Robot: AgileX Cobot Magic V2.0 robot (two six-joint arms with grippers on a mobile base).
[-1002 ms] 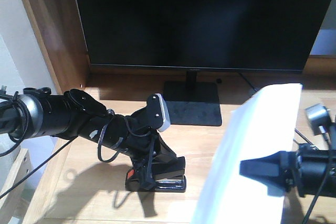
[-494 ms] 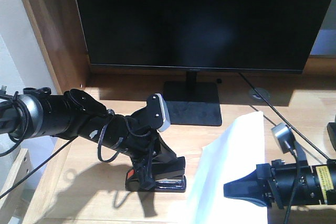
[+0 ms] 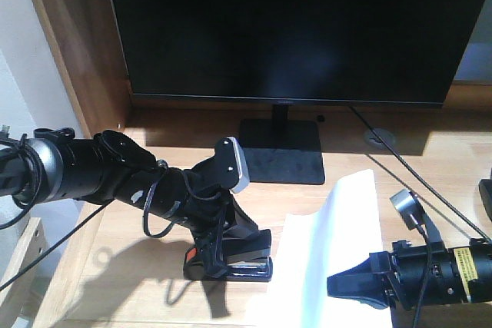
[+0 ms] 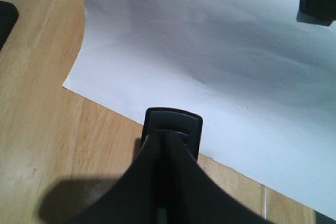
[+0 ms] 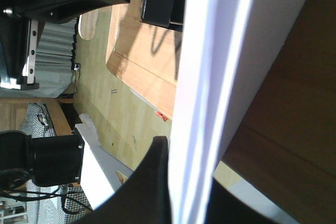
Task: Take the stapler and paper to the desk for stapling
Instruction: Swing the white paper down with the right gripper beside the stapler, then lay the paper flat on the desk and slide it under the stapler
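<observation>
The black stapler (image 3: 242,255), with an orange-red patch near its rear, rests on the light wooden desk (image 3: 131,266). My left gripper (image 3: 221,265) is shut on it from above. In the left wrist view the stapler's front end (image 4: 173,128) pokes out between my closed fingers, reaching over the paper's edge. The white paper (image 3: 338,243) droops from my right gripper (image 3: 342,286), which is shut on its lower right part. Its left part lies on the desk beside the stapler. The right wrist view shows the paper (image 5: 210,77) edge-on between the jaws.
A large black monitor (image 3: 284,28) stands on a flat black base (image 3: 280,157) at the back. A dark brown wooden side panel (image 3: 77,44) rises at the left. A cable and a grommet (image 3: 380,139) lie at the back right. The desk's front left edge is near my left arm.
My right gripper has come down and left with the paper; the sheet has dropped from high and upright to drooping onto the desk. The left arm and stapler have not moved.
</observation>
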